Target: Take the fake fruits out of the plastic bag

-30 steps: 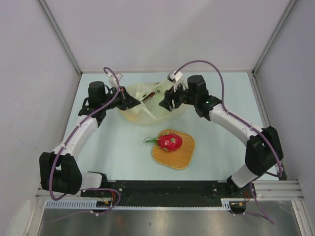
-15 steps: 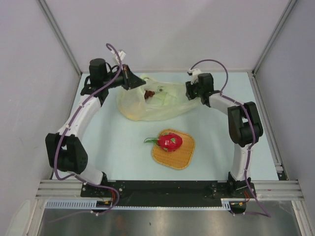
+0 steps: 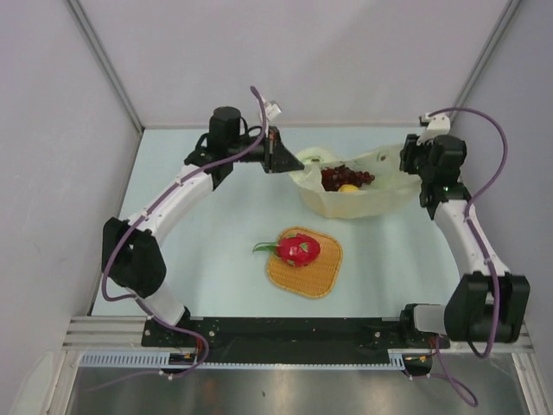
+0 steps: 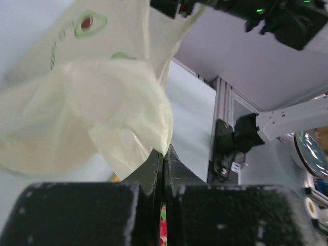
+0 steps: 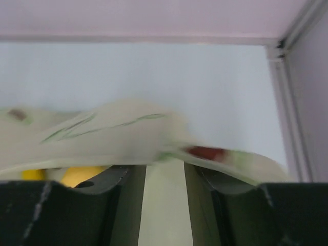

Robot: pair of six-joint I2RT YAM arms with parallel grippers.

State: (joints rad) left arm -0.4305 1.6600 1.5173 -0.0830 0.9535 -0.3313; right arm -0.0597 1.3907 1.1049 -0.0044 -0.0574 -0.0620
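At the far side of the table, seen from above: plastic bag hangs stretched between left gripper and right gripper, with grape bunch and yellow fruit half-hidden inside; dragon fruit sits on mat | left wrist: jaws pressed together on bag film, contents out of sight | right wrist: blurred, jaws part open with a clear gap between them, yellow patch low left unidentifiable
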